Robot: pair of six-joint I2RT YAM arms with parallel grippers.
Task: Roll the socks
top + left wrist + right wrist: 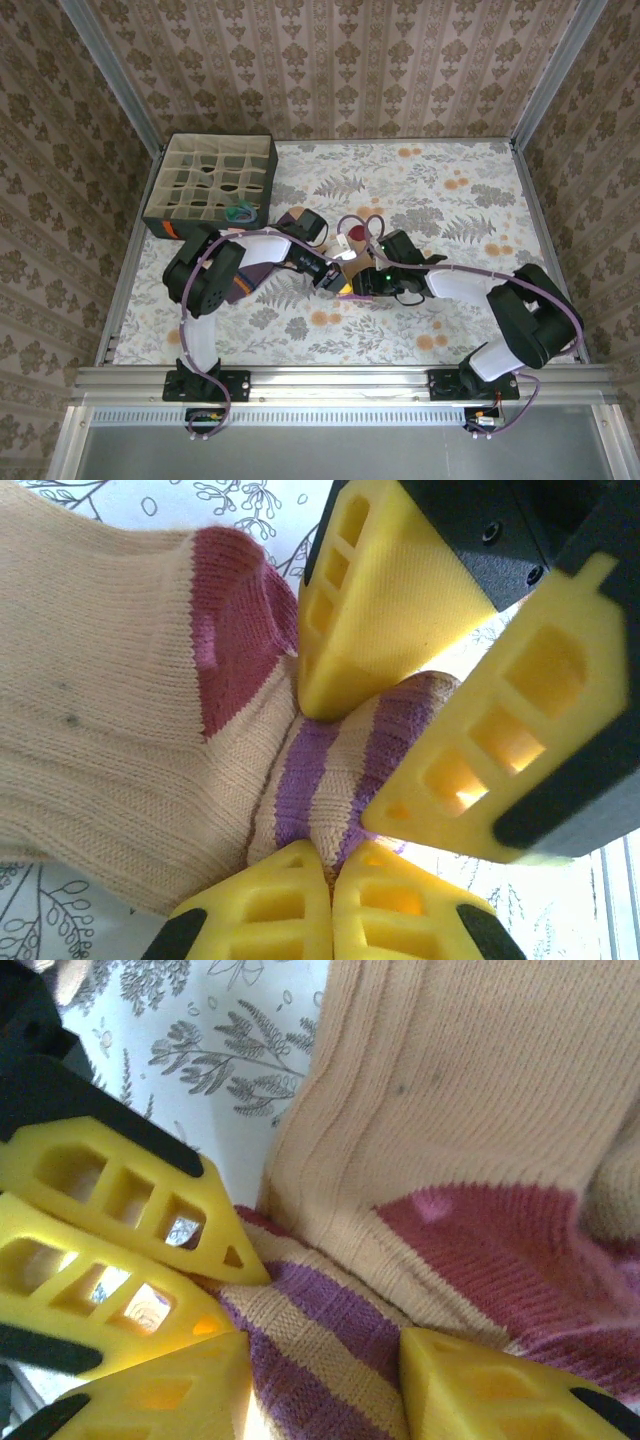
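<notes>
Top external: left arm [215, 275] comes in from 8 o'clock, right arm [520, 310] from 4, tools meeting tip to tip mid table [470, 210]. Why both on one sock? (Jo)

Peach sock [100, 730] is limp knit, so my read is one end gets anchored while the other gets worked. Left wrist: left gripper [330, 858] at 6 o'clock, jaws pressed together on a nip of the striped cuff [330, 770], and the knit gathers into the tips. Looks like the anchor (Mik)

And the right? (Jo)

Right gripper [325, 1350] is part spread, straddling the same cuff, one finger touching knit each side. The bunch is thick. Whether it's a grip yet, and how firm, I can't tell (Mik)

Rest of that sock? (Jo)

Right wrist: body lies on the table, running off to 1 o'clock. Maroon patch [480, 1240] sits against the cuff. Toe or heel, can't tell. No tight roll visible, so I'd call it early (Mik)

Other two? (Jo)

Purple sock [238, 290] at 9 o'clock of the tools, partly under the left arm. Blue-grey sock [238, 213] bundled in the fabric box [220, 138] at 10 o'clock, near its 5 o'clock corner (Mik)

Risk? (Jo)

If the tools pull apart, the cuff could slip the left nip (Mik)
</notes>
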